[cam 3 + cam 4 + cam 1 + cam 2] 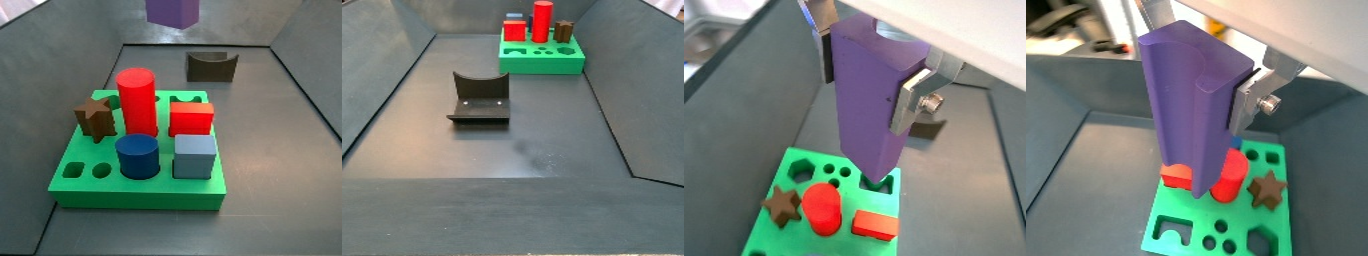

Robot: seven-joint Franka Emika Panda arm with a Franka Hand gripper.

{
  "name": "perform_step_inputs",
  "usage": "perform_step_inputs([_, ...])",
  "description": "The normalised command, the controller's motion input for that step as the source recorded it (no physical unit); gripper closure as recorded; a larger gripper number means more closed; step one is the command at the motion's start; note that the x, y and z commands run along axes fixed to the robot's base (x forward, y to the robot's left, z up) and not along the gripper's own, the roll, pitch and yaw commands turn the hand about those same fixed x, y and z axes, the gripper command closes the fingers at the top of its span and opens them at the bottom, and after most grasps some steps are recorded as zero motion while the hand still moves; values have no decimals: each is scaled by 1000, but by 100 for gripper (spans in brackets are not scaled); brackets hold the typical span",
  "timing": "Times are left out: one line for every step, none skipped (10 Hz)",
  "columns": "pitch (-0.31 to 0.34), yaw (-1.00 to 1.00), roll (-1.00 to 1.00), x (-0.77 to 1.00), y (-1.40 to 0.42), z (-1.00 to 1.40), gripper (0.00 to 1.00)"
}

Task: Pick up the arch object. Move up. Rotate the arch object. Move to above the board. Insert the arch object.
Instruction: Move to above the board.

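Note:
The arch object (865, 95) is a tall purple block hanging upright between my gripper's fingers. My gripper (867, 85) is shut on it; in both wrist views a silver finger (1248, 103) presses its side. It hangs high above the board (780, 212), a thick green square, with its lower end over an open cut-out (883, 184) near the board's corner. In a side view only the arch's lower end (173, 10) shows at the top edge, well clear of the board (134, 190). The gripper is out of both side views.
On the board stand a red cylinder (136, 100), a brown star (92, 115), a red cube (191, 119), a blue cylinder (136, 157) and a grey-blue cube (195, 157). The dark fixture (480, 97) stands on the floor. Grey walls enclose the bin.

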Motion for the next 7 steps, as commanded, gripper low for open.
perform_step_inputs([183, 1000, 41, 84, -79, 39, 100])
perform_step_inputs([203, 1000, 47, 81, -58, 31, 100])
perform_step_inputs([222, 1000, 54, 78, -52, 26, 100])
perform_step_inputs([238, 1000, 60, 75, -44, 27, 100])
perform_step_inputs([280, 1000, 75, 73, -39, 24, 100])
perform_step_inputs([239, 695, 71, 76, -37, 25, 100])
perform_step_inputs([199, 443, 66, 77, -34, 25, 100])
